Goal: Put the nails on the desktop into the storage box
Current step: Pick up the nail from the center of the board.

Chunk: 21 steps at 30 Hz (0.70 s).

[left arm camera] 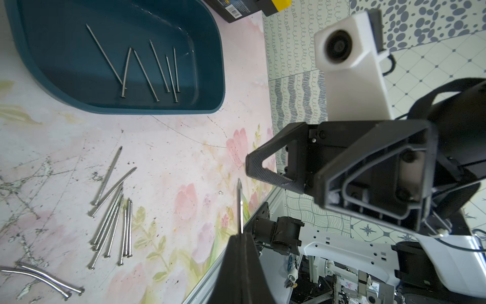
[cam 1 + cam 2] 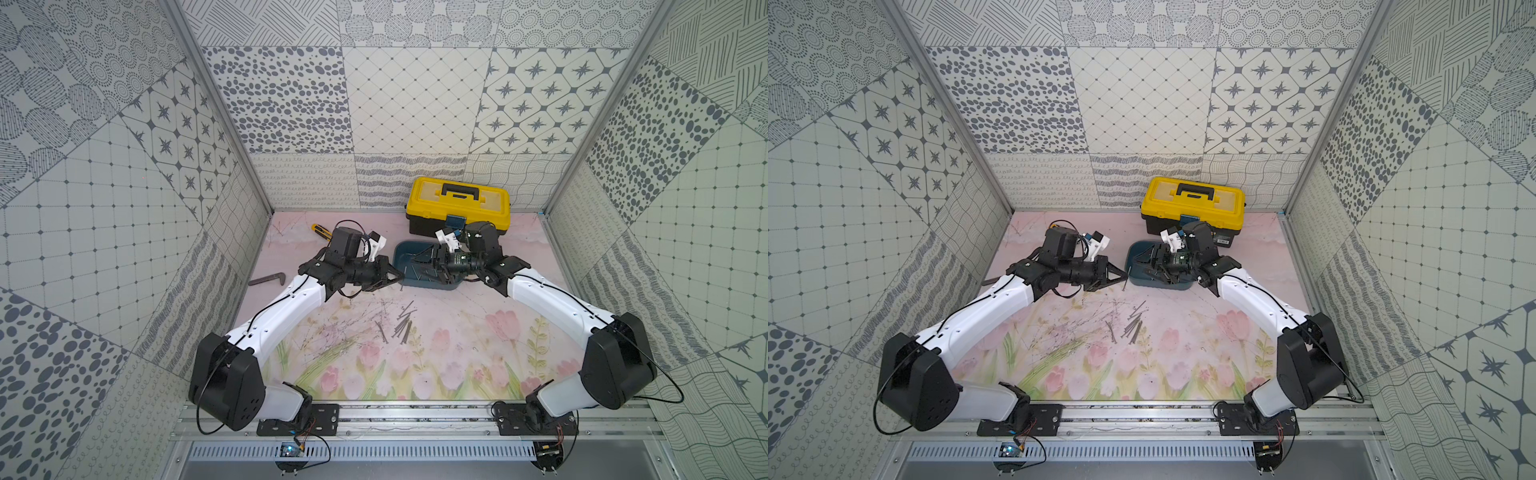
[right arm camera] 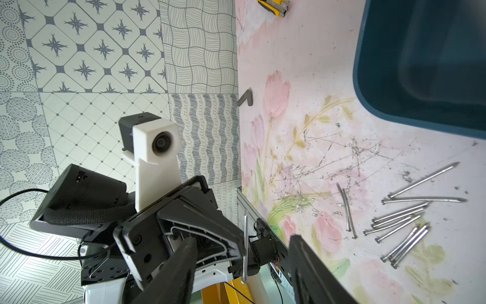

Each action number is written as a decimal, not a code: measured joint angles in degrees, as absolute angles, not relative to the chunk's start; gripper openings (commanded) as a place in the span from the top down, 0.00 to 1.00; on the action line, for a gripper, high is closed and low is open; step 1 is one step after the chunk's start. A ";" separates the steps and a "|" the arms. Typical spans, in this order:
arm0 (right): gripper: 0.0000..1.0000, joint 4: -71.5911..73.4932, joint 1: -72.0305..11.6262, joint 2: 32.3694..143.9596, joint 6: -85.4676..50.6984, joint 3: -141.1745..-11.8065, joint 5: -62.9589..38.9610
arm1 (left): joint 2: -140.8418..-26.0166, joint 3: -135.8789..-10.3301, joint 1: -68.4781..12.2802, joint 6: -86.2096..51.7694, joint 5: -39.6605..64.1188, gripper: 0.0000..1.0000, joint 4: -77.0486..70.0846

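My left gripper [image 2: 401,273] [image 1: 240,237] is shut on one nail [image 1: 239,208], held by one end just off the near left corner of the teal storage box [image 2: 405,253] [image 1: 157,110]. Several nails [image 1: 147,71] lie inside the box. My right gripper [image 2: 417,268] [image 3: 244,263] hovers open over the box, facing the left one. The held nail [image 3: 245,247] shows between its fingers, touching neither. A loose pile of nails [image 2: 403,324] [image 2: 1133,324] [image 3: 402,218] lies on the desktop [image 2: 457,332] nearer the front, along with two bent ones [image 1: 39,276].
A yellow-and-black toolbox [image 2: 457,203] stands at the back wall behind the box. A dark L-shaped bar [image 2: 268,279] lies at the left edge. A yellow utility knife [image 2: 321,230] lies at the back left, behind my left wrist.
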State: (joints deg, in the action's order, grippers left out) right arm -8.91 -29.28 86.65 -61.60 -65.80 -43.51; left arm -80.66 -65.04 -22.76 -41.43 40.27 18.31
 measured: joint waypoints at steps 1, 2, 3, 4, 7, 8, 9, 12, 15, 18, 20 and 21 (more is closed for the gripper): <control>0.42 -8.69 -29.61 86.80 -61.82 -66.00 -43.48 | -80.49 -65.04 -22.74 -41.82 40.56 1.00 17.91; 0.43 -8.36 -29.93 87.00 -62.08 -66.15 -43.48 | -80.36 -65.04 -22.72 -42.02 40.88 1.00 17.47; 0.43 -8.21 -30.24 87.11 -62.26 -66.22 -43.48 | -80.27 -65.04 -22.70 -42.35 41.17 1.00 17.04; 0.44 -8.03 -30.52 87.24 -62.39 -66.22 -43.48 | -80.18 -65.04 -22.70 -42.48 41.39 1.00 16.71; 0.46 -7.60 -31.22 87.53 -62.85 -66.24 -43.46 | -79.99 -64.99 -22.65 -43.29 41.74 1.00 15.77; 0.47 -7.25 -31.46 87.68 -63.00 -66.24 -43.46 | -79.94 -64.97 -22.65 -43.53 41.82 1.00 15.57; 0.48 -6.96 -31.57 87.79 -63.16 -66.24 -43.46 | -79.90 -64.90 -22.65 -43.81 42.00 1.00 15.38; 0.50 -6.26 -31.94 88.12 -63.94 -66.24 -43.24 | -79.83 -64.64 -22.65 -44.34 42.68 1.00 14.55; 0.52 -5.67 -32.14 88.20 -64.40 -66.24 -42.74 | -79.81 -64.55 -22.65 -44.75 43.09 1.00 13.98; 0.56 -4.56 -32.14 88.33 -65.36 -66.24 -41.89 | -79.72 -64.55 -22.65 -44.95 43.29 1.00 13.76; 0.58 -3.88 -32.14 88.33 -66.04 -66.24 -41.25 | -79.72 -64.53 -22.65 -44.97 43.33 1.00 13.52; 0.58 -3.29 -32.14 88.33 -66.46 -66.22 -40.91 | -79.72 -64.51 -22.65 -44.99 43.33 1.00 13.45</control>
